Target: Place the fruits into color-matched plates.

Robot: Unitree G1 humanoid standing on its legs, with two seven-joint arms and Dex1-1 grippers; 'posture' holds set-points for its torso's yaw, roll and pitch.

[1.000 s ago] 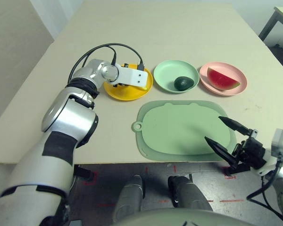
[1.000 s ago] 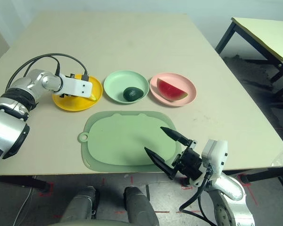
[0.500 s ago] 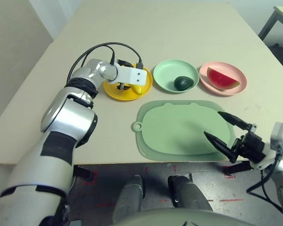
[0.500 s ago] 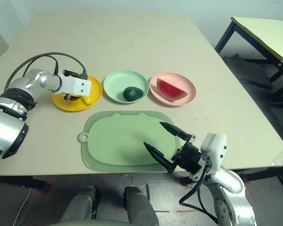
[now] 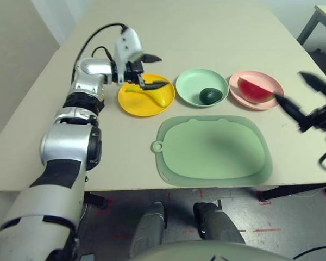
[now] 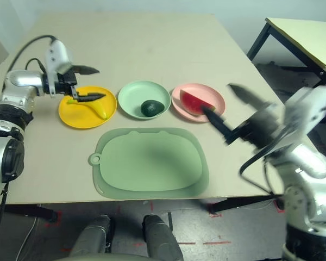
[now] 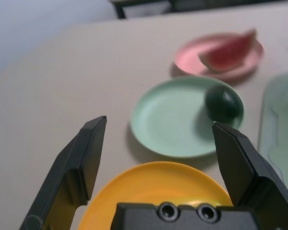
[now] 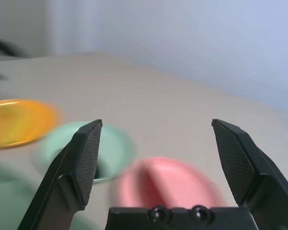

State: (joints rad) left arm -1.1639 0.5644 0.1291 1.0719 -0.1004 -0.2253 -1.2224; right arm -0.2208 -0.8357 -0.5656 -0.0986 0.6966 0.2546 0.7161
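The yellow banana (image 5: pixel 148 95) lies on the yellow-orange plate (image 5: pixel 130 105). My left gripper (image 5: pixel 155 70) hovers just above that plate's far side, open and empty. In the mint green plate (image 5: pixel 191 86) sits the dark green avocado (image 5: pixel 211 95). The watermelon wedge (image 5: pixel 255 90) rests on the pale pink plate (image 5: pixel 271 100). My right gripper (image 6: pixel 231 107) is raised in the air by the pink plate's near right side, open, nothing between its fingers. The left wrist view looks past its own fingers at the avocado (image 7: pixel 224 103) and the wedge (image 7: pixel 228 48).
A large green cutting board (image 5: pixel 212 147) lies bare between the plates and the table's front edge. A black cable loops from my left wrist over the table's far left. Another table's corner (image 6: pixel 304 32) stands off to the right.
My left gripper has lifted off the yellow plate and opened, leaving the banana lying there. My right arm has swung up from the table's front edge to beside the pink plate.
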